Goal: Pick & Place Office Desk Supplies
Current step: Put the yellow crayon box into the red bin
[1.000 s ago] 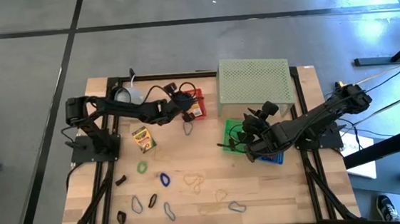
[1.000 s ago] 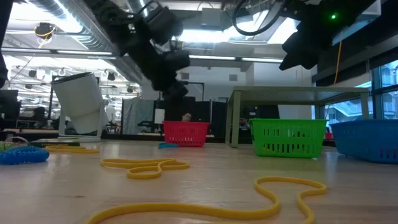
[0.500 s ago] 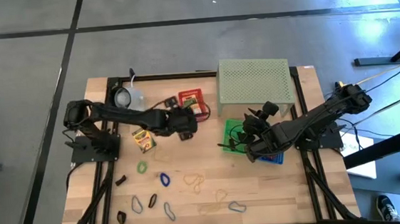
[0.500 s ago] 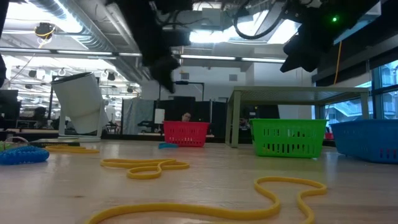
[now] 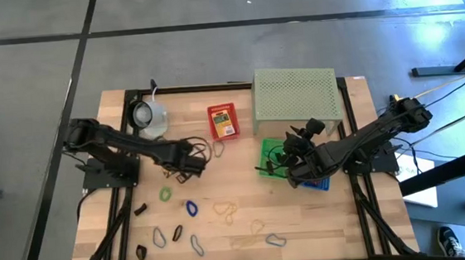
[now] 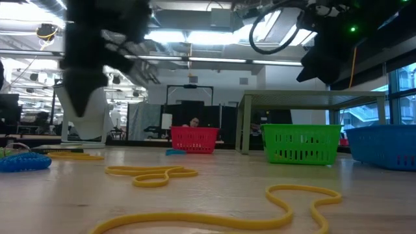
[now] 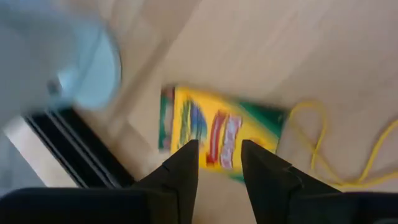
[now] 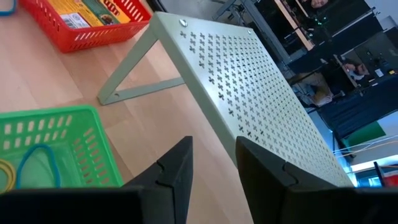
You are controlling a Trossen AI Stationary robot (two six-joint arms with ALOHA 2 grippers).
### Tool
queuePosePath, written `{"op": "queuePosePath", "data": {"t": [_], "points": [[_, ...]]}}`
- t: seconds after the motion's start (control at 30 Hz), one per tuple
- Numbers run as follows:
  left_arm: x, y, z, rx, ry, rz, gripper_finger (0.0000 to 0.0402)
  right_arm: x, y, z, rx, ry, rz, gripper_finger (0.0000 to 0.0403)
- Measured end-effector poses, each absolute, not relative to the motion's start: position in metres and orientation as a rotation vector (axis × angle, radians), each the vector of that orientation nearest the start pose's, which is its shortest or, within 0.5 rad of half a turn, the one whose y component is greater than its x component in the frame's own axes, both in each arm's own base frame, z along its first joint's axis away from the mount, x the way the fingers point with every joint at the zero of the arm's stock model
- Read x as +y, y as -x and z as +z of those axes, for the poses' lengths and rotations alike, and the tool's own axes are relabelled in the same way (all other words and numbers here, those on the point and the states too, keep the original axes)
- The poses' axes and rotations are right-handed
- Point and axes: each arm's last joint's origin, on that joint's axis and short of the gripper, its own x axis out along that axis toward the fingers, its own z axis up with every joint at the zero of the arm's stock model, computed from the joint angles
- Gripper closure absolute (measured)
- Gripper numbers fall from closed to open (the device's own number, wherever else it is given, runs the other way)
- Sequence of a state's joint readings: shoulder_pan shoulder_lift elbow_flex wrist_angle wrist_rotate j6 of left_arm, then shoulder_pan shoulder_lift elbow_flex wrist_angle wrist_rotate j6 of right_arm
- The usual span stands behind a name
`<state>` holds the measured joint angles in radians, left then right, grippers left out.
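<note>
A yellow printed box lies flat on the table, in the left wrist view just beyond my left gripper, which points down at it, open, with nothing between its fingers. In the high view my left gripper hangs over the table's left middle, and the arm hides the box. Small loops lie loose toward the near edge: green, blue, yellow. Dark clips lie beside them. My right gripper is open and held above the green basket.
A red basket with a printed box in it stands at the far middle. The pale green perforated stand is beside it. A pale mug sits far left, and a blue basket lies under my right arm.
My left gripper has swung from the red basket toward the table's left and near edges and now hangs over the yellow box. It has also tipped from a downward slant to pointing steeply down. The red basket now shows uncovered.
</note>
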<state>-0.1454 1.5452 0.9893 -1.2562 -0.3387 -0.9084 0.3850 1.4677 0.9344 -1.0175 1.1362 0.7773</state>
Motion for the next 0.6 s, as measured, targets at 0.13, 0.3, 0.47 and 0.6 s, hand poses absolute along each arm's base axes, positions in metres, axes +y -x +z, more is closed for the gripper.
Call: {"op": "queuePosePath", "data": {"t": [0.13, 0.3, 0.47, 0.6], "points": [[-0.022, -0.195, 0.185, 1.43, 0.425, 1.102, 0.0301, 0.064, -0.229, 0.213, 0.791, 0.411, -0.936, 0.028], [-0.017, -0.165, 0.165, 1.241, 0.66, 1.336, 0.0314, 0.063, -0.23, 0.213, 0.79, 0.409, -0.938, 0.028], [-0.013, -0.158, 0.143, 1.124, 0.755, 1.367, 0.0312, 0.063, -0.23, 0.213, 0.788, 0.407, -0.938, 0.028], [-0.009, -0.154, 0.131, 1.105, 0.76, 1.391, 0.0309, 0.063, -0.23, 0.213, 0.788, 0.406, -0.938, 0.028]]}}
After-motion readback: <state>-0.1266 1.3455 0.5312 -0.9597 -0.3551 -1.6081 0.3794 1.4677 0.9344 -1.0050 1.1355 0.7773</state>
